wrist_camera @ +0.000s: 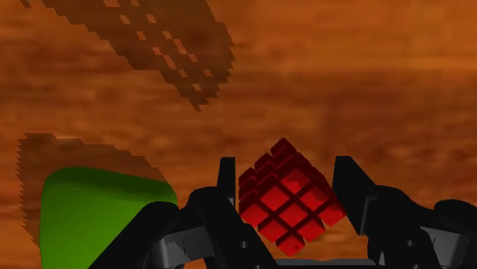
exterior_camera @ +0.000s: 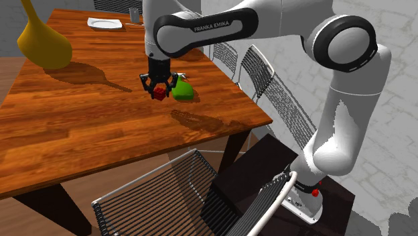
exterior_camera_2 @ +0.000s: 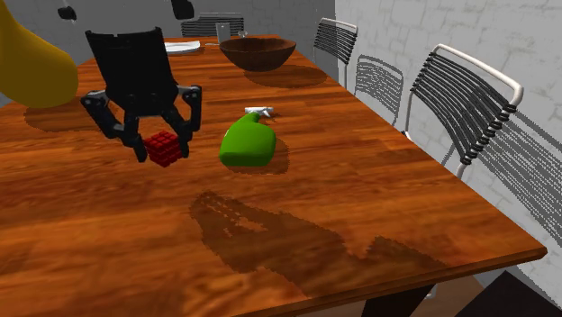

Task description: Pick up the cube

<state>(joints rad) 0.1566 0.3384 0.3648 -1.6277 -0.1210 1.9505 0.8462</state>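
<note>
A red cube (exterior_camera: 159, 92) (exterior_camera_2: 164, 149) (wrist_camera: 287, 197), gridded like a puzzle cube, sits between the two black fingers of my gripper (exterior_camera: 159, 87) (exterior_camera_2: 162, 144) (wrist_camera: 289, 189). The fingers clasp it on both sides, and it hangs tilted above the wooden table (exterior_camera: 80, 127) (exterior_camera_2: 360, 198). The gripper's shadow falls on the tabletop some way off, so cube and hand are raised. A green spray bottle (exterior_camera: 182, 90) (exterior_camera_2: 249, 142) (wrist_camera: 92, 218) lies on the table close beside the gripper.
A big yellow vase (exterior_camera: 43, 43) (exterior_camera_2: 27, 67) stands at the shoulder view's far left. A white plate (exterior_camera: 104, 23) and a brown bowl (exterior_camera_2: 257, 51) sit at the table's far end. Wire chairs (exterior_camera: 167, 194) (exterior_camera_2: 468, 99) line the table's edges.
</note>
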